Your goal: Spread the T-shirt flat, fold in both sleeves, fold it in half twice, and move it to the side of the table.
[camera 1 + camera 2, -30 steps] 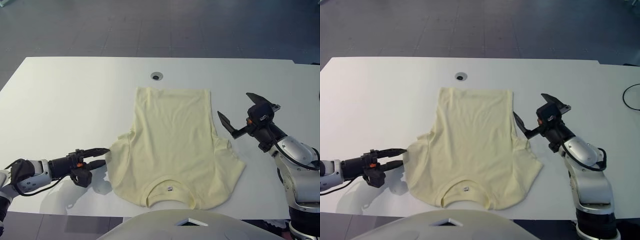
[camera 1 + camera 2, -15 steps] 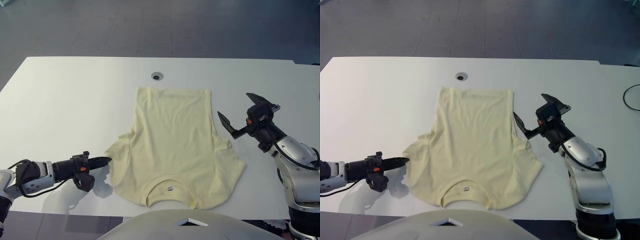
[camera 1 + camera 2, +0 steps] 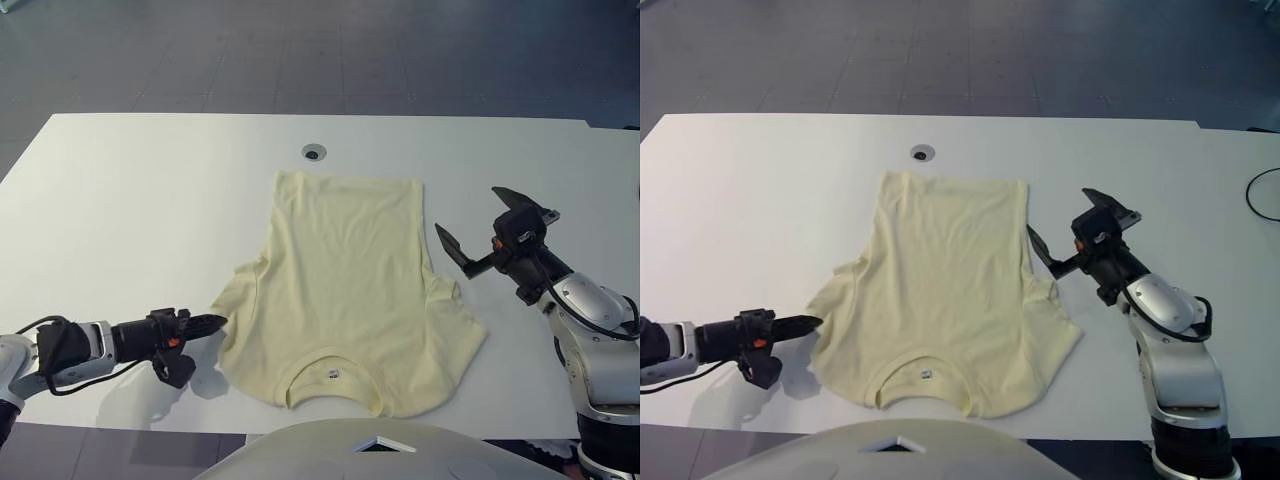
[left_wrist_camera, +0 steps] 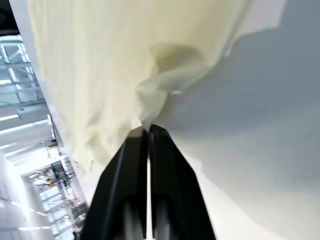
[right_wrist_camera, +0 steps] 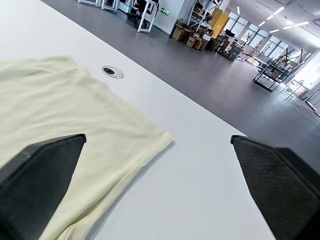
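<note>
Showing the pale yellow T-shirt [image 3: 345, 290] lying spread open on the white table [image 3: 150, 180], toward the robot's edge. Pointing the collar [image 3: 335, 372] at the robot and the straight hem [image 3: 345, 182] away from it. Lying mostly flat through the body, though wrinkling a little at both shoulders. Splaying the left sleeve [image 3: 238, 298] and the right sleeve [image 3: 462, 322] out to either side, neither one folded in.

Pinching the outer edge of the left sleeve with the left gripper [image 3: 218, 321], fingers pressed together on a small gathered tuck of cloth, as the left wrist view is showing close up. Reaching in low from the robot's left, nearly level with the tabletop.

Hovering the right gripper [image 3: 466, 210] just beside the shirt's right side, about level with the waist, with fingers spread wide and gripping nothing. Looking past those dark fingers [image 5: 42, 160], in the right wrist view, onto the hem's far right corner and bare tabletop.

Leaving a round cable port [image 3: 314, 152] set into the table just beyond the hem, apart from the cloth. Catching a thin black cable [image 3: 1250, 195] looping at the table's right edge in the right eye view. Taking in a grey tiled floor [image 3: 300, 50] beyond the table.
</note>
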